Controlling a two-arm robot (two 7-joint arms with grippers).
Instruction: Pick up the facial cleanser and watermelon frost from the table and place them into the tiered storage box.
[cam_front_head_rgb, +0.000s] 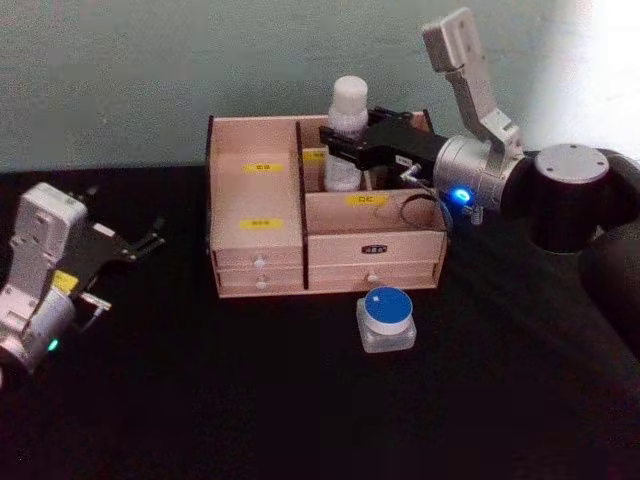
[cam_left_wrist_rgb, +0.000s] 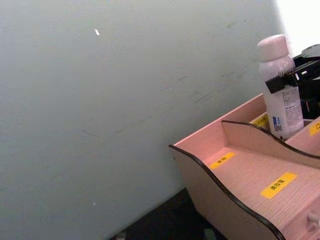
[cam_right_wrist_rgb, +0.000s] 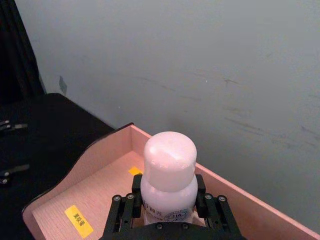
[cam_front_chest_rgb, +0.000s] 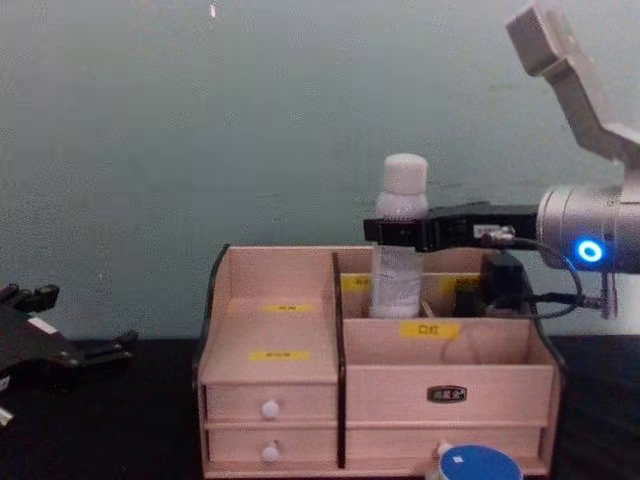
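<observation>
Both arms show. The left gripper (cam_front_head_rgb: 148, 238) is spread, well left of the box (cam_front_head_rgb: 255, 200). The cleanser (cam_front_head_rgb: 349, 100) is being lowered upright into the box's rear right compartment, pinched by the right gripper (cam_front_head_rgb: 344, 150). The jar (cam_front_head_rgb: 386, 318) sits on the tabletop (cam_front_head_rgb: 200, 400) just before the box.

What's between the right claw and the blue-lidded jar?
The wooden box's front compartment and drawers, in the head view; the right claw holds the white bottle behind them.
</observation>
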